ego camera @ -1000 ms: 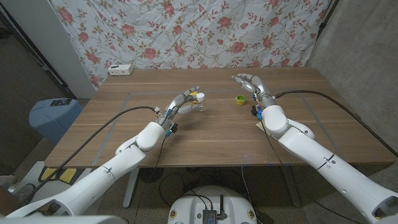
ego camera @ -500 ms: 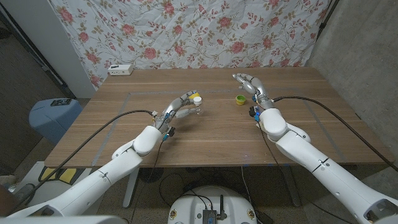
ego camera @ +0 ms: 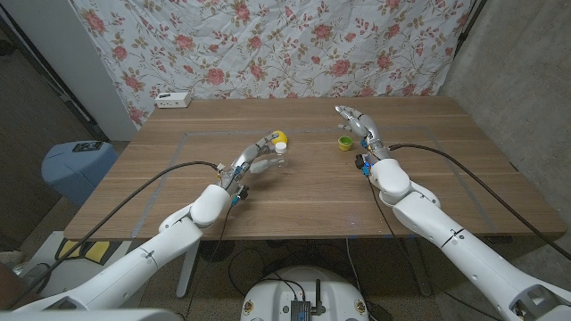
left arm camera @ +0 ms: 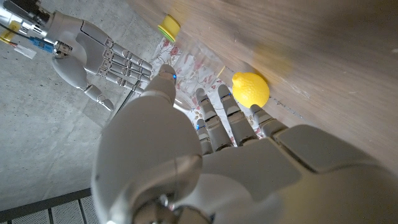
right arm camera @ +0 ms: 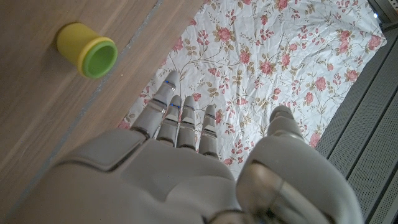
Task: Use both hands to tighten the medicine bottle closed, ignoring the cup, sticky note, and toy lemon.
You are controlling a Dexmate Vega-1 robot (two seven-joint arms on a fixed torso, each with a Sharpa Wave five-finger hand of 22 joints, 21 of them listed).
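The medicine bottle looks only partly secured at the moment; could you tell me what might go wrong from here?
1. The left hand reaches the medicine bottle at arm's length with fingertips only; the bottle could tip or slide.
2. The toy lemon sits right beside the bottle, so either hand may knock it.
3. The right hand is open beside the cup, apart from the bottle; crossing over, it might bump the cup.

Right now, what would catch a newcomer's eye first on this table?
Two white robot arms reach over the brown wooden table. The left hand has its fingers around a small clear medicine bottle beside a yellow toy lemon. The open right hand hovers by a yellow-green cup.
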